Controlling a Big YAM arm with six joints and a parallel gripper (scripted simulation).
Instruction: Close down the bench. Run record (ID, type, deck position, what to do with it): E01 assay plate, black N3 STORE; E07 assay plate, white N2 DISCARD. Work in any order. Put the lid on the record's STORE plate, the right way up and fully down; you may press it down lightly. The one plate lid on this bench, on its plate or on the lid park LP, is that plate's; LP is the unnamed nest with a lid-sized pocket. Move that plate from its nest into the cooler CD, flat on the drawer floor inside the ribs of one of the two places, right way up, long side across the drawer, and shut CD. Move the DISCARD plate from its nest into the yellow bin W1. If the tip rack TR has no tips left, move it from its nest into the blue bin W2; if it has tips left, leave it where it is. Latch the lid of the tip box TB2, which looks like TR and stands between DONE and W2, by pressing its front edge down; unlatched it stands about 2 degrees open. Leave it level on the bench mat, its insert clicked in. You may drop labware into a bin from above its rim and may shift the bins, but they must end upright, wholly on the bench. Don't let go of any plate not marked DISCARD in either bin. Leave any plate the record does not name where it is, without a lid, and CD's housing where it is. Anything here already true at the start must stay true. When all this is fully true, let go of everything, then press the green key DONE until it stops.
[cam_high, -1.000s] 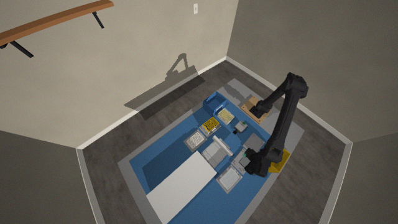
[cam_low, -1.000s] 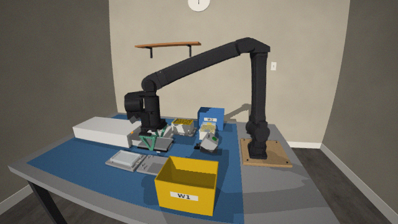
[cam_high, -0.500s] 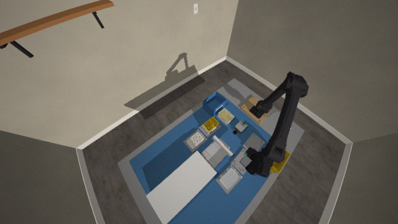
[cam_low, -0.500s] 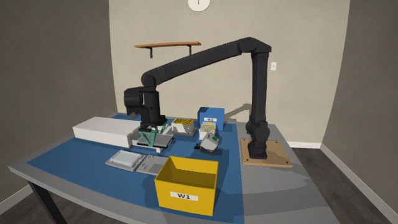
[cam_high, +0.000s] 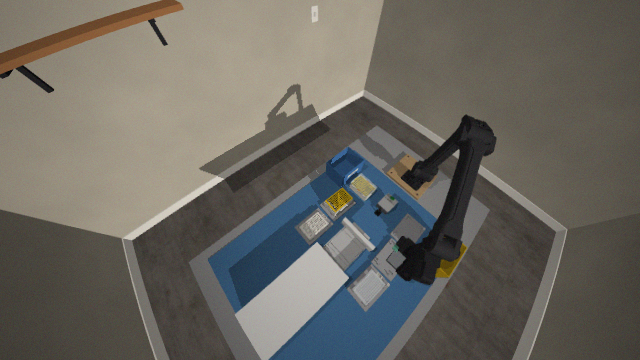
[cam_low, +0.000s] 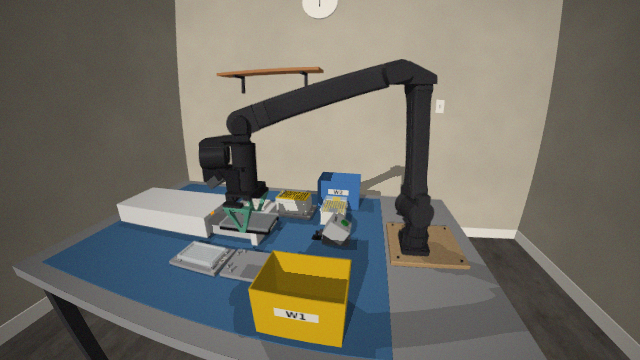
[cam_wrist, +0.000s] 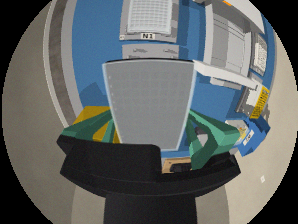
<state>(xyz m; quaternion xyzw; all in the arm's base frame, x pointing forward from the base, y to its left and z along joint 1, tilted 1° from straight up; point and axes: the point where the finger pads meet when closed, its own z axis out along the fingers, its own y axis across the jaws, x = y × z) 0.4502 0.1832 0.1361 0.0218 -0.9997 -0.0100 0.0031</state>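
Note:
My gripper (cam_high: 398, 260) (cam_low: 244, 216) is shut on a flat dark plate with a plain grey lid on top (cam_wrist: 149, 106). It holds the plate level, a little above an empty nest (cam_low: 246, 265) (cam_wrist: 150, 50) in the front row. In the exterior view the plate (cam_low: 248, 224) appears in front of the open drawer (cam_high: 347, 245) of the white cooler (cam_low: 165, 210). The yellow bin W1 (cam_low: 300, 299) stands just beside the arm. A white plate (cam_high: 314, 225) lies in a nest near the cooler's far side.
Another white plate sits in nest N1 (cam_high: 368, 288) (cam_wrist: 150, 6). A flat grey nest (cam_high: 409, 227) lies beside the empty one. The yellow-topped rack (cam_high: 339, 200), the tip box (cam_high: 362, 186), the blue bin W2 (cam_low: 340, 190) and the green-key box (cam_low: 337, 230) stand farther back.

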